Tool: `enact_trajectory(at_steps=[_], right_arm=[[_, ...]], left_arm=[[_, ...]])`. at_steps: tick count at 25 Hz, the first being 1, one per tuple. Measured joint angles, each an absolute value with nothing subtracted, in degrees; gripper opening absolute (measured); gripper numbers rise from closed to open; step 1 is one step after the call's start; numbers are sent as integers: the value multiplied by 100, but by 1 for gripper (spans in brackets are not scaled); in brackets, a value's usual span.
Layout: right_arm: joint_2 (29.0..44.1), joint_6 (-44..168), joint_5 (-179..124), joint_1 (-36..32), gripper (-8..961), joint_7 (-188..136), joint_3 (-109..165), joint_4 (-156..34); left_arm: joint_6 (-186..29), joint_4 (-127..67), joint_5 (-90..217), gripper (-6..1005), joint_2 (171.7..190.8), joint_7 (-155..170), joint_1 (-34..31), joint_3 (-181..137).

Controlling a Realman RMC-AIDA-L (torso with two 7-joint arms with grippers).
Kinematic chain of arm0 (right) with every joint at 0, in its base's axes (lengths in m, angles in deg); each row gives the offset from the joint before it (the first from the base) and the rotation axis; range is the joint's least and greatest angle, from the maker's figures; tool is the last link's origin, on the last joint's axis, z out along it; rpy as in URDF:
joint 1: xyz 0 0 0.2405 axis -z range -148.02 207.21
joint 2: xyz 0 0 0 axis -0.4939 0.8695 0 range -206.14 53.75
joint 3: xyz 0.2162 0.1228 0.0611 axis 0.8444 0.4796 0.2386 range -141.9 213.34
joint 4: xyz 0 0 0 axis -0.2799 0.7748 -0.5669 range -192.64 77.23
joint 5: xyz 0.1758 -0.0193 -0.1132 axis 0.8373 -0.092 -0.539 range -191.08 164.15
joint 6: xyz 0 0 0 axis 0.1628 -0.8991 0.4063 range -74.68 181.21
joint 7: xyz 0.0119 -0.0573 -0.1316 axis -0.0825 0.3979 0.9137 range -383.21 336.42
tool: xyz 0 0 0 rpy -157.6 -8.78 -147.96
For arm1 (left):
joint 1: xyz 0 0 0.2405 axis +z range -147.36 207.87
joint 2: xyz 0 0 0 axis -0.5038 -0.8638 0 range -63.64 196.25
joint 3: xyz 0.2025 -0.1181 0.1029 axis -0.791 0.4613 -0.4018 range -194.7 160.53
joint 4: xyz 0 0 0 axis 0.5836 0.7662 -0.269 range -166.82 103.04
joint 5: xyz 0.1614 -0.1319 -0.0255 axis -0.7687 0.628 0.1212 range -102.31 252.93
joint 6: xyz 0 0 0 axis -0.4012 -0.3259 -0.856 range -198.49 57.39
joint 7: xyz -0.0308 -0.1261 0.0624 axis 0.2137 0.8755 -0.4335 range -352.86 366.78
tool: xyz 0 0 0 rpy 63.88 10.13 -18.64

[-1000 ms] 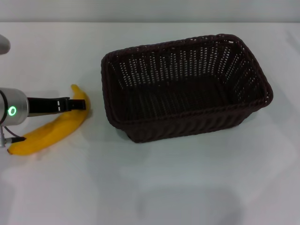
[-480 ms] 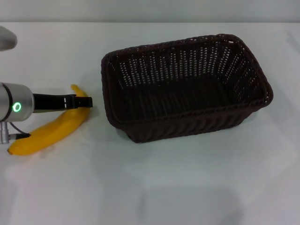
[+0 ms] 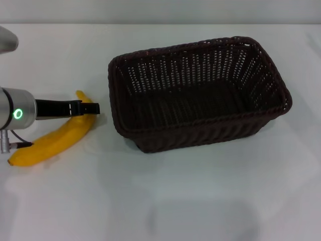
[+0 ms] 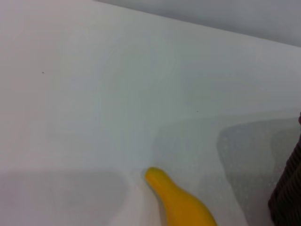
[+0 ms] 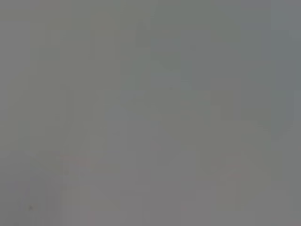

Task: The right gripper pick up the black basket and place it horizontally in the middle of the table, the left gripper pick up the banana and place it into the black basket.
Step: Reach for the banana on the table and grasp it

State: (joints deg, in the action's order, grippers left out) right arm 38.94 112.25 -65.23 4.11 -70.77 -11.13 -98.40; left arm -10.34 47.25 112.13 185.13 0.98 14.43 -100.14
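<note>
Your inventory, operator: one black basket (image 3: pixel 198 93), woven, rectangular, with openwork slanted sides and a braided rim, standing upright with its long side across your head view near the middle of the counter (image 3: pixel 200 201), slightly skewed, nothing showing inside it; one banana (image 3: pixel 52 140), yellow, gently curved, lying flat on the counter to the basket's left, apart from it, one end pointing toward the far edge and the other toward the near left; one left tool (image 3: pixel 89 109), silver body with a glowing green ring and slim black fingers, reaching in from the left over the banana's far end, with the tip just short of the basket's left wall; whether its fingers are apart or together you cannot tell; your left wrist view carries only the banana's end (image 4: pixel 176 200), bare counter and a sliver of basket weave (image 4: pixel 287 197); the right tool appears in none of your views; no brand, label or writing can be read on any item.
</note>
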Motion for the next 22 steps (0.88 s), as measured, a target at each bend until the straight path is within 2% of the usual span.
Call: enact_trajectory(at_steps=[22], right_arm=[[3903, 11233, -6541, 363, 844, -7076, -1113, -9827]], left_arm=[[-1241, 4388, 11220, 772, 18527, 84, 1432, -10057]])
